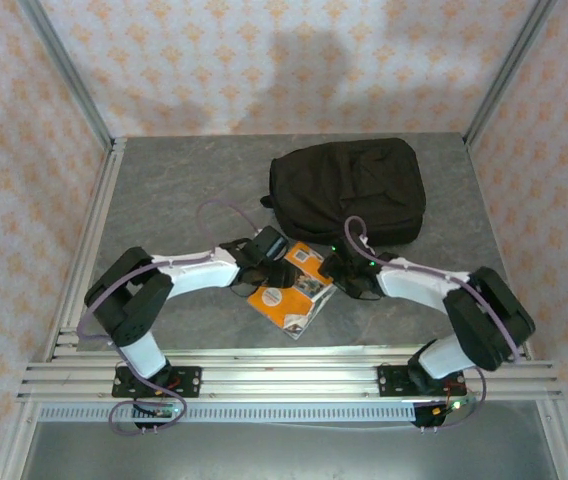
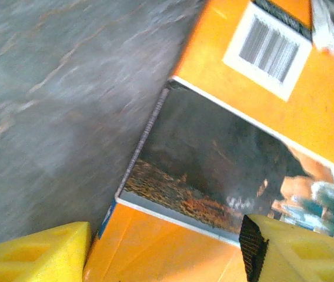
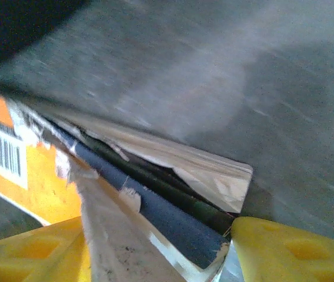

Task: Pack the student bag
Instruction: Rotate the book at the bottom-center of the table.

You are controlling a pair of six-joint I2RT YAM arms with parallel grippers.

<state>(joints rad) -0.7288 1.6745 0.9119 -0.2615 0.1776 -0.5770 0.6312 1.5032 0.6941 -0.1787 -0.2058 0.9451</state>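
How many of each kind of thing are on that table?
Bag: 1
Book pile: 1 (several books, exact number unclear)
Arms: 2, the left arm and the right arm
Total: 4

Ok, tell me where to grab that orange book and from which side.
Grip the orange book at its right corner, coming in low from the right with the right hand. It looks flat on the table and is likely too thin to pinch from above. That corner shows its stacked edges side-on, so the fingers could close across the thickness.
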